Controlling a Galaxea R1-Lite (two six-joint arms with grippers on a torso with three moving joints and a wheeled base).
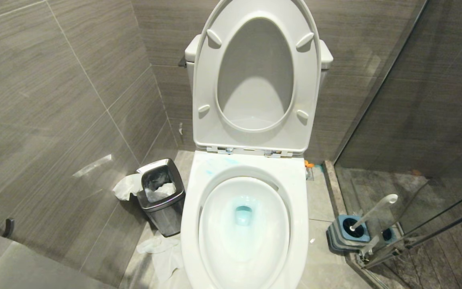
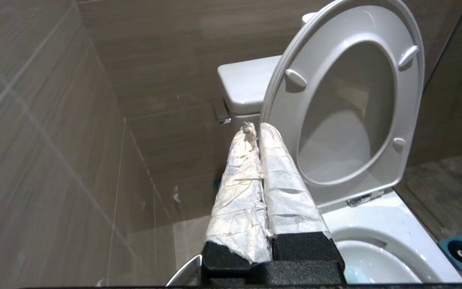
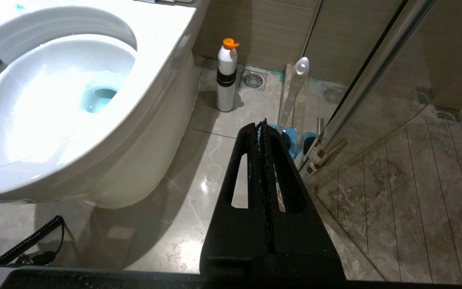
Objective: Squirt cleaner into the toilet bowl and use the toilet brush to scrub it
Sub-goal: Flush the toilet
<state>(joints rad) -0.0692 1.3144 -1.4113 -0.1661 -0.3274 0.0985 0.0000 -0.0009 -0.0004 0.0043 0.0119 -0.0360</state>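
Note:
The toilet bowl [image 1: 299, 200] stands white and glossy with its seat and lid raised. Cleaner [image 1: 243, 214] tints the water at the drain pale blue, and faint turquoise smears lie on the back rim. To the bowl's right the toilet brush [image 1: 373, 209] leans in its blue-and-grey holder. My left gripper [image 2: 255, 128], its fingers wrapped in white tissue, is shut and empty, raised left of the bowl [image 2: 379, 218] and pointing at the tank. My right gripper [image 3: 262, 124] is shut and empty, raised well above the floor, with the brush handle [image 3: 295, 86] beyond its tips. Neither gripper shows in the head view.
A steel waste bin [image 1: 162, 196] with tissue in it stands left of the bowl, and more tissue lies on the floor. A white bottle with an orange cap [image 3: 226, 76] stands on the floor by the bowl's right side. A glass shower door [image 1: 415, 120] closes off the right.

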